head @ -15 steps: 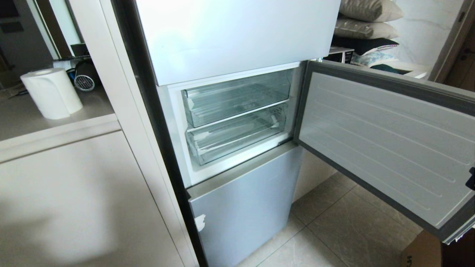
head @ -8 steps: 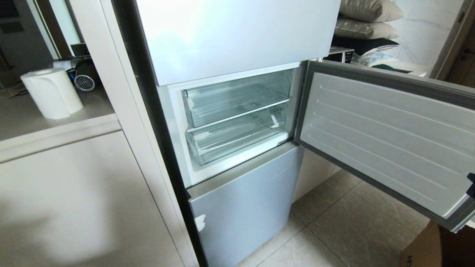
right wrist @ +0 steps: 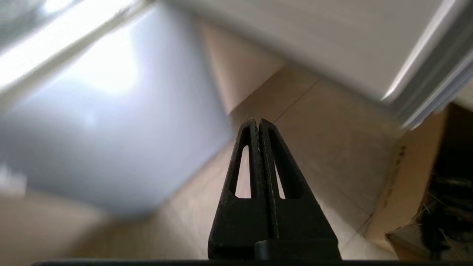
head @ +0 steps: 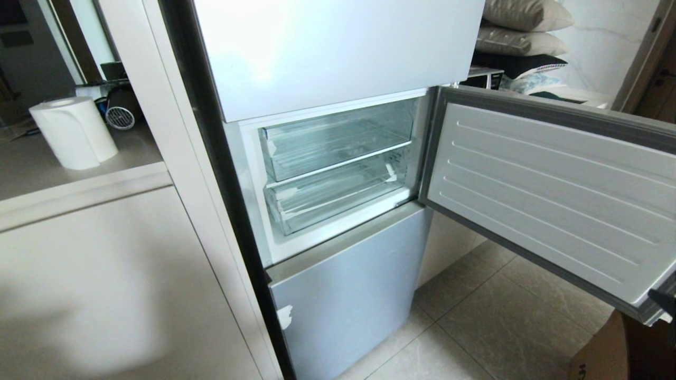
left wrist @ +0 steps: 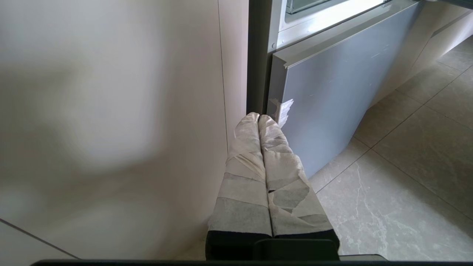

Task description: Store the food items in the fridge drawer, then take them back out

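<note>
1. L gripper (left wrist: 258, 117) – my parked arm, hanging low by the cabinet side (left wrist: 111, 111), taped fingers (left wrist: 245, 147) pressed together, holding nothing. Pointing at the fridge's lower silver-blue panel (left wrist: 332, 92) w/ a white tape scrap (left wrist: 283, 109) at its edge.

2. R gripper (right wrist: 257, 121) – black fingers closed flat, empty, sitting under the outer edge of the open fridge door (head: 549, 195), over floor tiles (right wrist: 325, 140). Cardboard box (right wrist: 402, 177) just beside. In head view only a dark sliver shows at the door's far corner.

3. Fridge drawer (head: 332, 198) – lower of two clear bins in the open middle compartment, upper bin (head: 338, 140) right above. Pushed in, not yet pulled. Long axis running across the fridge width; front lip facing out toward me.

4. Food items – none in view; can't tell where they are.

5. Far bkgd: paper roll (head: 74, 132) on counter (head: 31, 174) at L, pillows (head: 523, 26) behind at R.

Step, my read: clearing the door, then going for the drawer front. Doing it well = swinging R arm round the door edge w/o nudging it, approaching the lip square, opening fingers before contact, pulling straight out along the runners.
</note>
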You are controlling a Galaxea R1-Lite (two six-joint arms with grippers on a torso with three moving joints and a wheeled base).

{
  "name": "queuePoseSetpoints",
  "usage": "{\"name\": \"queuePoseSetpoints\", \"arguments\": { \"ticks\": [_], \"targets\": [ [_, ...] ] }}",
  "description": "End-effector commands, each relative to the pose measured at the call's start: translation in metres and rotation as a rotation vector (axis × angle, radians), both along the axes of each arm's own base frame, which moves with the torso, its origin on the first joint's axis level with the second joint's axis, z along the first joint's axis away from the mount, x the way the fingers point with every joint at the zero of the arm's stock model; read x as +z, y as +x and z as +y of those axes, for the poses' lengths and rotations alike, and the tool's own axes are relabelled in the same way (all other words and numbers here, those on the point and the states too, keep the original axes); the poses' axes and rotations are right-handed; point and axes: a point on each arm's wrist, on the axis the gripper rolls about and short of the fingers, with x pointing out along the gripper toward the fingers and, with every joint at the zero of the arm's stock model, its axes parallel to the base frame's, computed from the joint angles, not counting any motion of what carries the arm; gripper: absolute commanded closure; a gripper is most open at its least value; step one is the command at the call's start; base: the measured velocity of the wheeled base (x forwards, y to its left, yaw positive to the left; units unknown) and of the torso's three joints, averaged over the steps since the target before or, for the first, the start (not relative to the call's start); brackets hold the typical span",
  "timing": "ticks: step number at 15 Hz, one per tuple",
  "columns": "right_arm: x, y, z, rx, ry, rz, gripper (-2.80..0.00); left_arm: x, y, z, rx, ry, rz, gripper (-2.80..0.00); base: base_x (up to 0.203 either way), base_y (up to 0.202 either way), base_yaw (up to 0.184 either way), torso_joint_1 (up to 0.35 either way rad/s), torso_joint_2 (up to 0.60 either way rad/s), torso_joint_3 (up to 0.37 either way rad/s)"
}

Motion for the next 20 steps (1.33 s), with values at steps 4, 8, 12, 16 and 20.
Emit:
{"name": "queuePoseSetpoints", "arguments": {
  "ticks": [4,8,12,16,20],
  "targets": [
    [-0.017,-0.039,0.034,0.243,-0.119,-0.043,0.00,0.000,0.000,0.000,0.001,0.000,-0.001,0.00,0.000,0.000,0.000,0.000,0.00,0.000],
    [-0.027,-0.054,0.059,0.410,-0.163,0.031,0.00,0.000,0.000,0.000,0.002,0.000,-0.001,0.00,0.000,0.000,0.000,0.000,0.00,0.000],
    [-0.032,-0.036,0.067,0.381,-0.109,0.109,0.00,0.000,0.000,0.000,0.001,0.000,-0.001,0.00,0.000,0.000,0.000,0.000,0.00,0.000],
    [-0.035,-0.025,0.071,0.398,-0.087,0.149,0.00,0.000,0.000,0.000,0.001,0.000,-0.001,0.00,0.000,0.000,0.000,0.000,0.00,0.000],
    [-0.035,-0.025,0.071,0.394,-0.084,0.153,0.00,0.000,0.000,0.000,0.001,0.000,-0.002,0.00,0.000,0.000,0.000,0.000,0.00,0.000]
  ]
}}
